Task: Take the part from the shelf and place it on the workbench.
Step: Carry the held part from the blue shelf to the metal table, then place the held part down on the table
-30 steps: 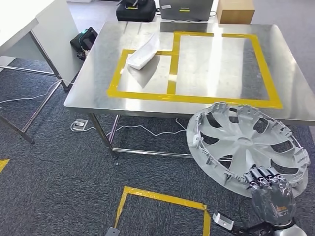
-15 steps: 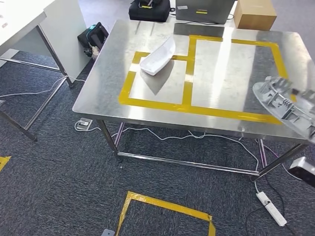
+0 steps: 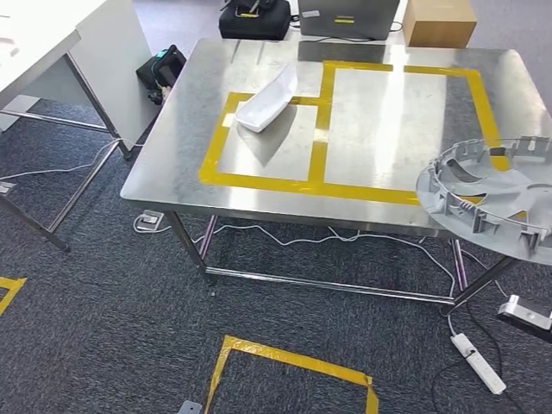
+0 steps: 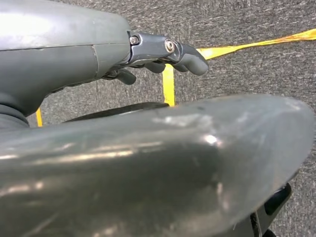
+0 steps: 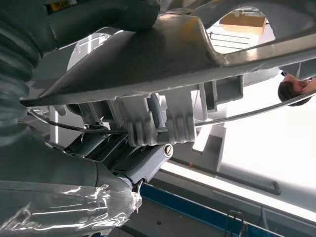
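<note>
Right hand (image 5: pixel 123 148) grips wheel cover (image 3: pixel 488 194) over workbench (image 3: pixel 365 129) at 3 o'clock; setting down remains.

Left hand (image 4: pixel 164 52) hangs empty above yellow floor tape (image 4: pixel 168 84).

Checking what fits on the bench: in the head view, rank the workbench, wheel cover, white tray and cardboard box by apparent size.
1. Workbench
2. Wheel cover, cut off by the frame and nearer the camera
3. White tray
4. Cardboard box, partly cropped and farthest, so its rank against the tray is unsure
</note>
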Robot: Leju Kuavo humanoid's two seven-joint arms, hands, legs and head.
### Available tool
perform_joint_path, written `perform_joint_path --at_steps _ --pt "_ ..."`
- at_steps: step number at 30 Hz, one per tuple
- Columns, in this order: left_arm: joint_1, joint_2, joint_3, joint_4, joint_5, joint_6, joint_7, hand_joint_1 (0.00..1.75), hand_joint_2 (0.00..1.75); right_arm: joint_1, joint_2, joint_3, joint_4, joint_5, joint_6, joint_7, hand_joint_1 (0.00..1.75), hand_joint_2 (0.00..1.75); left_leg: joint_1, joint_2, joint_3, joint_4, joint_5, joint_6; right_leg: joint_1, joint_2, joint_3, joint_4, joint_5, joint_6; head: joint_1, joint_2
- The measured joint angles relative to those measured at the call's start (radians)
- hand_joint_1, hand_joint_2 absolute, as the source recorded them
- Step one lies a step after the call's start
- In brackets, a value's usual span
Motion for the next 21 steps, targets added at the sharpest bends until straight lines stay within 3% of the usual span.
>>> perform_joint_path --at_steps 3,5,19,21 --pt "0.000 -0.001 0.000 0.000 0.000 0.000 0.000 0.00 0.00 -0.001 -0.006 0.002 0.000 0.000 0.000 0.000 1.75 1.75 0.004 0.000 0.001 -0.002 -0.002 -0.027 0.003 -0.001 0.000 0.000 -0.001 -0.006 0.000 0.000" --pt "0.000 -0.002 0.000 0.000 0.000 0.000 0.000 0.00 0.00 -0.001 -0.010 0.003 0.000 0.000 0.000 0.000 1.75 1.75 0.005 0.000 0.001 -0.003 -0.002 -0.035 0.003 -0.001 0.000 0.000 -0.001 -0.007 0.000 0.000" --pt "0.000 -0.002 0.005 0.000 -0.001 0.012 0.020 0.00 0.00 0.045 -0.011 0.006 0.000 0.030 -0.020 0.020 1.75 1.75 0.003 0.000 0.003 -0.002 -0.003 -0.034 0.002 -0.001 0.001 -0.011 0.003 -0.006 0.001 0.000" --pt "0.000 -0.002 0.006 0.000 -0.005 0.012 0.023 0.00 0.00 0.055 -0.010 0.007 0.000 0.037 -0.025 0.021 1.75 1.75 0.001 0.000 0.003 -0.002 -0.009 -0.026 -0.002 0.000 0.004 -0.018 0.003 -0.001 0.000 0.000"
